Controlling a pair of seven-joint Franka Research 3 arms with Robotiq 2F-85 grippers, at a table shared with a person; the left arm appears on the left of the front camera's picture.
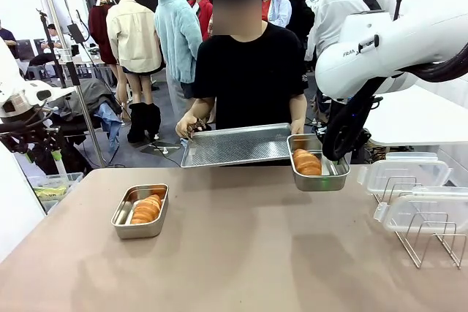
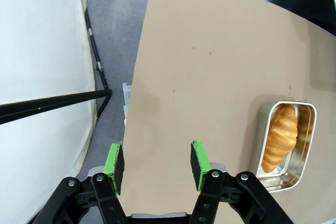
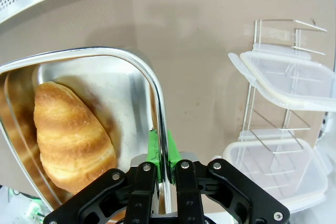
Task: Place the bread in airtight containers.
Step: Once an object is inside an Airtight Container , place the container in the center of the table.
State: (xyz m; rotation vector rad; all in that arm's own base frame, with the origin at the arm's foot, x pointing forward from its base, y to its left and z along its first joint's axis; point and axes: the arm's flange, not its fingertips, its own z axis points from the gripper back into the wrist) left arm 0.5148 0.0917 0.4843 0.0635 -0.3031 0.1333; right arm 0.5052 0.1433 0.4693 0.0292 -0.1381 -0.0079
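A person holds the large tray (image 1: 238,144) at upper centre of the front view. Just right of it, the right gripper (image 3: 161,150) clamps the wall of the held tin (image 1: 319,180). Its bread roll (image 3: 71,135) lies lengthwise. At lower left, the table tin (image 1: 139,231) holds another roll (image 1: 146,210), also lengthwise. The left gripper (image 2: 156,161) has its fingers apart.
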